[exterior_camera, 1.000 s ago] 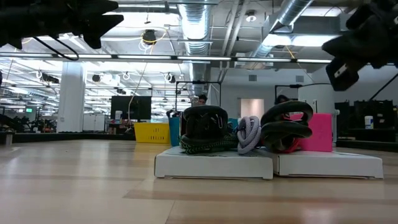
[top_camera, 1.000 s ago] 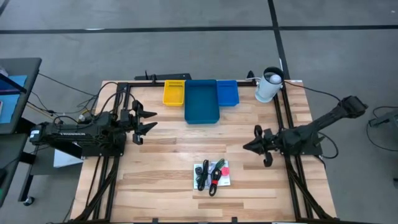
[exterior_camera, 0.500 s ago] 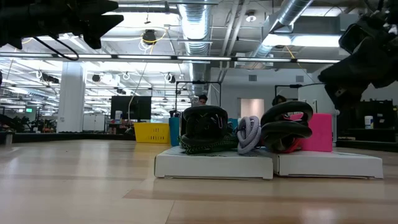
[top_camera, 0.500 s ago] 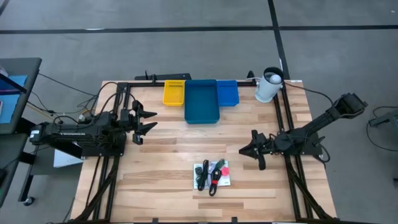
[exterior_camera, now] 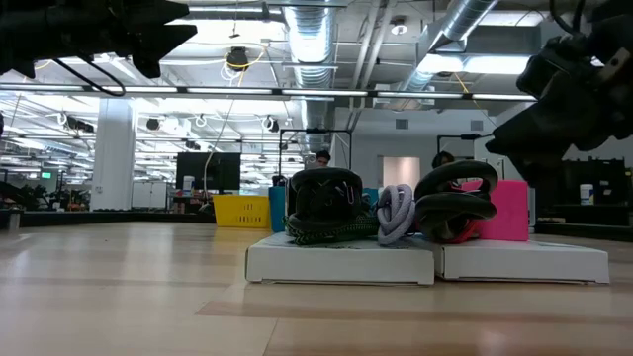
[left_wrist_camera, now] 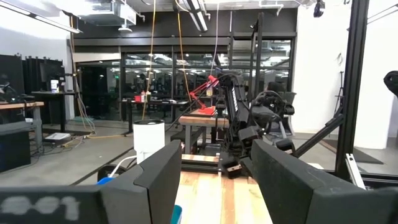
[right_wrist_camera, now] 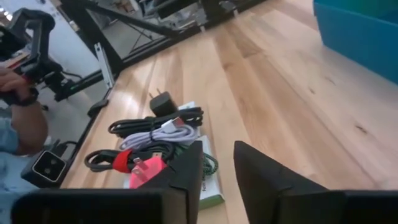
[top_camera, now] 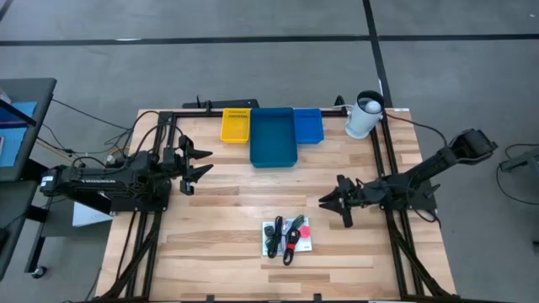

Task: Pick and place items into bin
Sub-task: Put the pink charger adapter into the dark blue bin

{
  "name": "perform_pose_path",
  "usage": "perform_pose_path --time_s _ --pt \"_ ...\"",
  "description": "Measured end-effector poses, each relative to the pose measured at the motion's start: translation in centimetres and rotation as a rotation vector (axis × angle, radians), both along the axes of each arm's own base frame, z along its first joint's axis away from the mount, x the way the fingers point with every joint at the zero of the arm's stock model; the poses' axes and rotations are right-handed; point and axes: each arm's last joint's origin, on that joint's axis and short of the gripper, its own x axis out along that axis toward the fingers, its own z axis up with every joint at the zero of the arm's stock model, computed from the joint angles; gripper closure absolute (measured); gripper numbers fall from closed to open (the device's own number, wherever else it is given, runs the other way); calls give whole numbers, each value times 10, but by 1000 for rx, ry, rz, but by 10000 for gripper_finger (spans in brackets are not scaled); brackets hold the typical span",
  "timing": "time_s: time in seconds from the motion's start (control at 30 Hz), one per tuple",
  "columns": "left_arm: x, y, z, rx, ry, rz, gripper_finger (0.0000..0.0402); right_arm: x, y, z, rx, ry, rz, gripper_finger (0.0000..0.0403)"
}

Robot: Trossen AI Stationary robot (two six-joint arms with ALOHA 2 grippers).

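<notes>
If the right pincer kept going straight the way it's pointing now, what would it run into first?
Probably the bare tabletop beside the pile of cables on the white cards: the right pincer, open, aims to the right of the pile in its wrist view. Depth is unclear.

You are looking at a light wooden table [top_camera: 227, 210] standing on a grey concrete floor [top_camera: 253, 67] crossed by dark lines. Beyond the table's left edge stands a dark desk [top_camera: 21, 126]. Level across the tabletop, the room behind is a large open workshop with silver ceiling ducts [exterior_camera: 316, 44], rows of strip lights [exterior_camera: 59, 99] and a white column [exterior_camera: 112, 148]. From the left wrist view, dark glass partitions [left_wrist_camera: 155, 81] and distant workbenches [left_wrist_camera: 199, 118] fill the far wall.
</notes>
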Motion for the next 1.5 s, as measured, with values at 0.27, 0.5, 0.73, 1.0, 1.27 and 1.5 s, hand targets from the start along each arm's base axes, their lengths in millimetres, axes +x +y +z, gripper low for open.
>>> perform_pose_path --time_s 0.27,0.5,0.73,1.0,1.27,1.5 --pt "0 0 0 1 0 1 216 5 2 -12 -71 82 15 247" --pt "0 0 0 6 0 2 216 6 7 -24 -96 162 56 227" --pt "0 0 0 14 2 5 216 8 14 -36 -139 238 94 223" --pt "0 0 0 13 2 4 216 8 15 -51 50 344 3 233" --pt "0 0 0 7 0 3 216 9 29 -49 9 353 117 234" --pt "0 0 0 7 0 3 216 15 36 -47 -30 367 135 231"
